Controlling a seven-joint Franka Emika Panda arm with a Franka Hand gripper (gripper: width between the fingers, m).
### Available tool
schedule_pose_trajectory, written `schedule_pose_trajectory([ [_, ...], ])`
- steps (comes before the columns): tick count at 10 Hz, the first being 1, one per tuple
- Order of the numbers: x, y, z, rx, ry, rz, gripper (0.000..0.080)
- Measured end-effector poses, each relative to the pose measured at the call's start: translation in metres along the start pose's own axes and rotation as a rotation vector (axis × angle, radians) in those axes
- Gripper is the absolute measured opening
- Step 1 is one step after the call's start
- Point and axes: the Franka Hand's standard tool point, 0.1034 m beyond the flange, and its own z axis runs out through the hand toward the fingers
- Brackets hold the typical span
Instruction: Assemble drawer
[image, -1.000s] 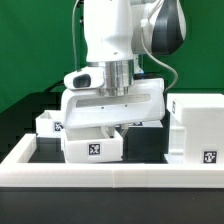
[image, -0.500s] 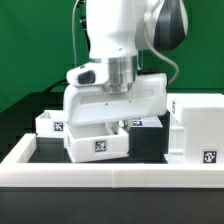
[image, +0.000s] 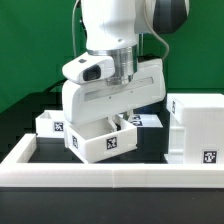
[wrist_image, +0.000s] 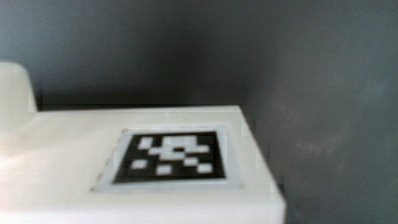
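My gripper reaches down from the big white hand and is shut on the wall of a small white open-topped box tray. The tray hangs turned at an angle just above the black table, its tag facing front. A second box tray sits on the table at the exterior view's left. The tall blocky housing stands at the right, a short gap from the held tray. In the wrist view a white tray face with its tag fills the lower part. My fingers do not show there.
A low white rail edges the black table along the front. Another tagged white piece shows behind the hand, partly hidden. A green backdrop stands behind the table.
The hand has turned and shifted a little toward the exterior view's right. The held tray turned and moved right with it.
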Motion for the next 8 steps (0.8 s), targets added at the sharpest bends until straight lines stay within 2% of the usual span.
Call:
schedule_pose_trajectory([
  [1,0.0005,0.0002,0.0001,-0.006,0.001,-0.072,0.0041],
  [2,0.0031,0.0002,0.0013,-0.043,0.013,-0.237,0.0041],
  [3,0.0041,-0.0016,0.0017,-0.066,0.018,-0.392,0.0041],
  [4,0.0043,-0.0016,0.0015,-0.073,0.009,-0.519,0.0041],
  [8,-0.0012,0.0052,0.0016,-0.080,-0.011,-0.705,0.0041],
])
